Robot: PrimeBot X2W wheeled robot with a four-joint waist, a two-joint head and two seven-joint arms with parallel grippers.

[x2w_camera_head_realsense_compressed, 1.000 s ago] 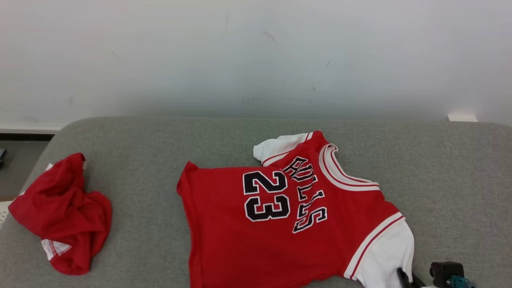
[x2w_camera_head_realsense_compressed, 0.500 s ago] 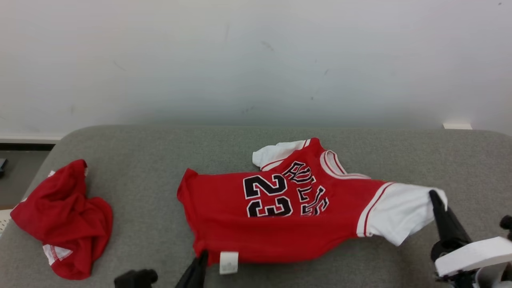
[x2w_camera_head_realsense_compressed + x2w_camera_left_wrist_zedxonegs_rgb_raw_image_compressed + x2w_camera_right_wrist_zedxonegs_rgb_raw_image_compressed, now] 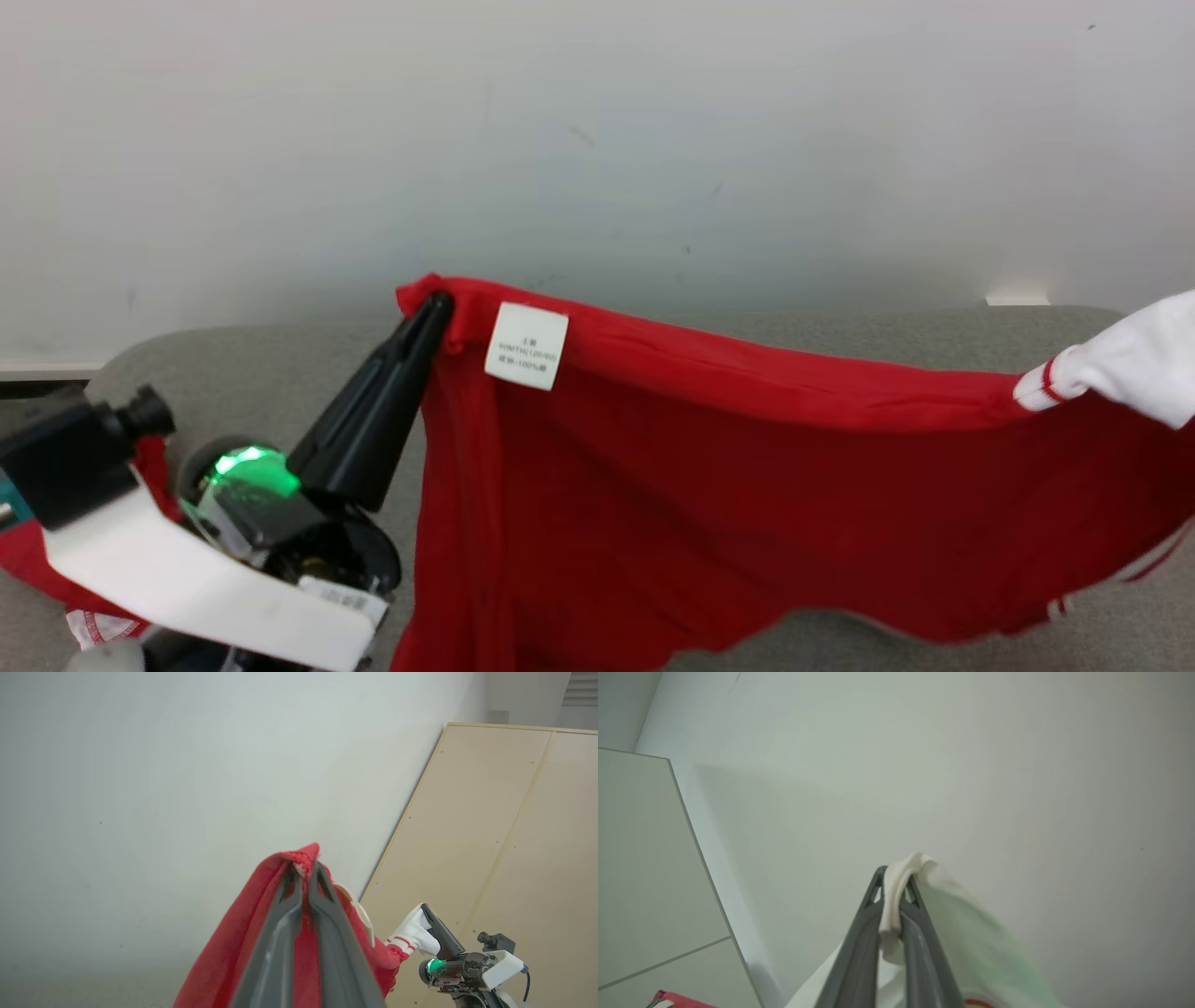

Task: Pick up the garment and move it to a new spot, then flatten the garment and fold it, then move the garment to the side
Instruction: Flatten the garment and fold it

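With left gripper (image 3: 439, 306) clamped on the red hem corner (image 3: 415, 291) of the basketball jersey (image 3: 728, 467) and right gripper (image 3: 423, 907) pinching its white sleeve (image 3: 1130, 359), holds the jersey above the grey cushion (image 3: 280, 345). Runs lengthwise from grip to grip across the cushion, body hanging below both; likely needs both arms carrying and lowering together to a new spot.
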